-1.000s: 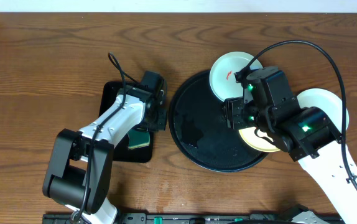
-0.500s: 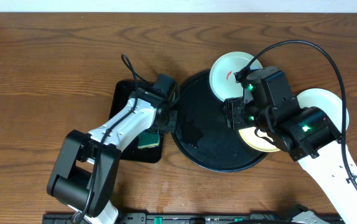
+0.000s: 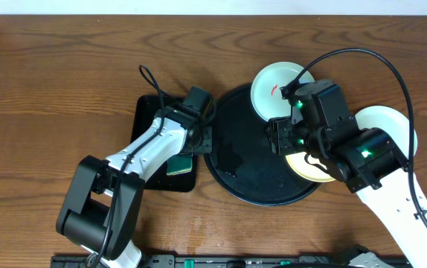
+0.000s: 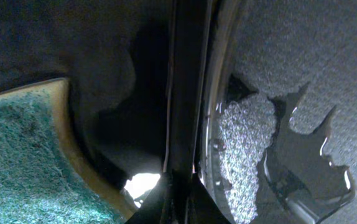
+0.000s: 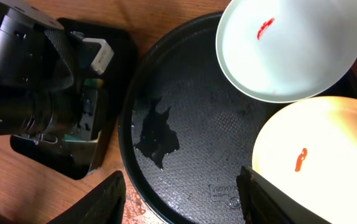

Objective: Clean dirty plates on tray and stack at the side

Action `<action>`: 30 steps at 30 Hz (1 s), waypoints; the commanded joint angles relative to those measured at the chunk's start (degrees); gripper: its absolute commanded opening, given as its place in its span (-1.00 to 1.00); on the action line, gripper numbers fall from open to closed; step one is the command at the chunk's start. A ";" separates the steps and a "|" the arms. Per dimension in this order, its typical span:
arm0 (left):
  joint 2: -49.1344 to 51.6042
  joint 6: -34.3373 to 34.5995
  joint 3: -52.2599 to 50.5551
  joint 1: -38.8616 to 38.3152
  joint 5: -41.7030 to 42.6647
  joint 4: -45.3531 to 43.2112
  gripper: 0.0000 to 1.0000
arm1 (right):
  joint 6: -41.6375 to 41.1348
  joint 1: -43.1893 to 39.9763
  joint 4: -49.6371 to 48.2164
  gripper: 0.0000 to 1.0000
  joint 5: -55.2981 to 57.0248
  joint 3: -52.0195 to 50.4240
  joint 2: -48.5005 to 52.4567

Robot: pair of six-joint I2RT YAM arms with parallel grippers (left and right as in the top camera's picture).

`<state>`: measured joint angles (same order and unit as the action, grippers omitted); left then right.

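The round black tray (image 3: 243,171) holds a mint-blue plate (image 3: 277,88) with a red streak at its far rim and a yellow plate (image 3: 306,170) with a red streak at its right, partly under my right arm. Both also show in the right wrist view: mint plate (image 5: 290,46), yellow plate (image 5: 321,155). A third pale plate (image 3: 396,123) lies on the wood right of the tray. My right gripper (image 5: 185,205) is open and empty above the tray (image 5: 191,137). My left gripper (image 3: 204,141) is shut on the small rectangular tray's right edge, against the round tray's left rim.
The small rectangular black tray (image 3: 150,119) holds a green sponge (image 3: 178,165), seen close in the left wrist view (image 4: 23,162). A water puddle (image 5: 157,134) lies on the round tray's left part. Brown wood tabletop (image 3: 65,67) surrounds both trays.
My left gripper moved right to the round tray's left rim, and the rectangular tray with the sponge shifted right with it. The right arm and plates have not moved.
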<state>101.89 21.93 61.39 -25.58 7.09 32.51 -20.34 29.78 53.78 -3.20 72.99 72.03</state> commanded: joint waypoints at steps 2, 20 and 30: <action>0.22 1.73 0.85 -0.22 1.40 -1.11 -0.75 | 0.74 -0.55 0.13 0.13 0.35 0.02 0.00; -23.21 0.83 1.07 0.74 -0.13 5.97 0.28 | 1.33 -0.90 1.20 0.15 1.84 0.02 0.04; -38.69 -2.36 1.05 7.41 -15.28 17.20 0.36 | 4.57 -10.32 3.39 0.06 -3.04 -0.28 8.83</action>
<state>64.99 21.54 61.60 -20.18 -2.13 48.47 -18.15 22.59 56.86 -3.14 72.99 76.88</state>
